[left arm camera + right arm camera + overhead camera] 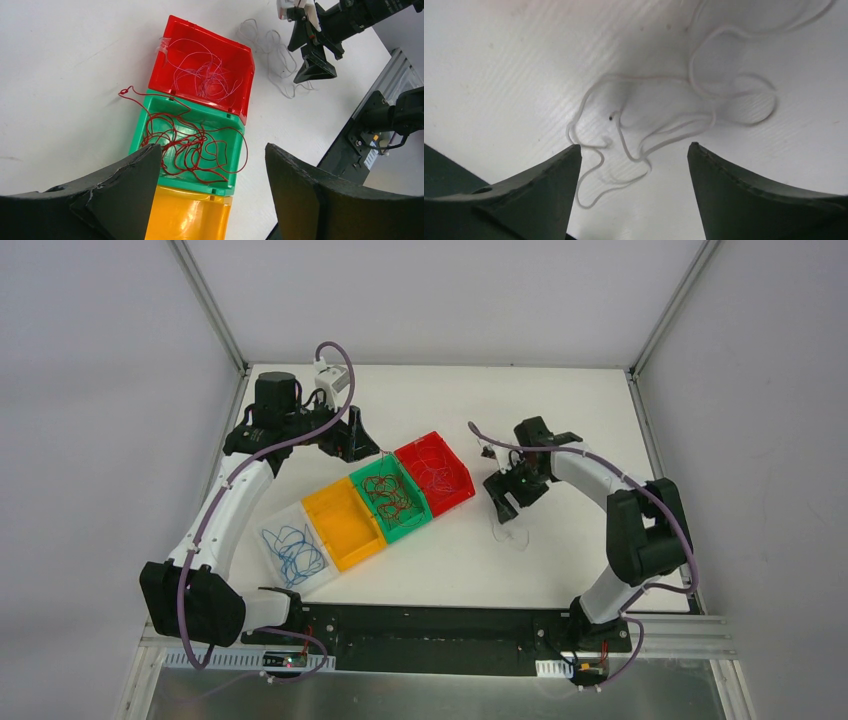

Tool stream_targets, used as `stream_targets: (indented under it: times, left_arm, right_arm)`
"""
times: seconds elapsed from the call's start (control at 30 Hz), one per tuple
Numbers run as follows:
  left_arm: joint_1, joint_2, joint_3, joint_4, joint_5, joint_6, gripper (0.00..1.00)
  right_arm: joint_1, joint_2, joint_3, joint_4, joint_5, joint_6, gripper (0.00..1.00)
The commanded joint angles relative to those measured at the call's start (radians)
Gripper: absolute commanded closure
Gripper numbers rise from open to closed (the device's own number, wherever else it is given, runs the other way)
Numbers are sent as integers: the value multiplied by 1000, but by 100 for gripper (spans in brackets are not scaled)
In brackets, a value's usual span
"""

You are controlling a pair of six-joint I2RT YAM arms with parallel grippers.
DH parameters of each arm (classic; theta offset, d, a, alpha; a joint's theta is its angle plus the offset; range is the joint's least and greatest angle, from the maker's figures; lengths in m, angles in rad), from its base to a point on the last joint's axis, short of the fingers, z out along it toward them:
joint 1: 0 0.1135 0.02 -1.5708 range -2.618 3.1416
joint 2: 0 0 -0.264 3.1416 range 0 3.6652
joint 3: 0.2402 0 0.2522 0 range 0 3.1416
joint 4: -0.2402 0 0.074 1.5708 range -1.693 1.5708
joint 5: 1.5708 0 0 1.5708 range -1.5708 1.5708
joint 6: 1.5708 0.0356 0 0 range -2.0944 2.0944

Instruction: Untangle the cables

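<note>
Currently, sorting appears largely complete. Reference landmark: the green bin (408,530), third in a diagonal row of four on the bench (560,420).

1. Inside the green bin: a bundle of dark red-brown wires (392,497). One loop hangs over the bin's far rim and rests on the bench.
2. Directly beyond the green bin, touching it: the red bin (455,502), holding pale whitish wires (432,468).
3. Directly on the near side of the green bin: the orange bin (345,522), with nothing in it.
4. One bin further on that near side: the clear bin (285,515), holding blue wires (293,548).
5. Well to the right of the green bin, past the red bin: a single white wire (649,78), lying in loose loops on the bare bench, outside every bin.

Pincer status: the left pincer (212,150) hovers above the green bin, jaws spread, holding nothing. The right pincer (634,147) hangs just above the white wire, jaws spread to either side of its loops, gripping nothing.

Assessment: three colours appear separated and binned. Remaining work is probably to lift the white wire and place it, most likely in the red bin, and to tuck the stray red-brown loop back over the rim. Whether the wires within each bin are free of one another cannot be determined.
</note>
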Motion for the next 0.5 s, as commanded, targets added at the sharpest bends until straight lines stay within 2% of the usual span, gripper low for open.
stream_targets:
  times: [0.0, 0.07, 0.1, 0.47]
  left_arm:
    - [-7, -18, 45, 1, -10, -7, 23]
    - [-7, -25, 40, 1, -10, -7, 23]
    - [-7, -28, 36, 1, -11, -7, 23]
    - [-7, -27, 36, 1, -13, -6, 22]
  right_arm:
    - [36, 15, 69, 36, 8, 180, 14]
    - [55, -3, 46, 88, 45, 177, 2]
    - [60, -11, 30, 118, 61, 153, 1]
    - [128, 61, 15, 148, 225, 120, 1]
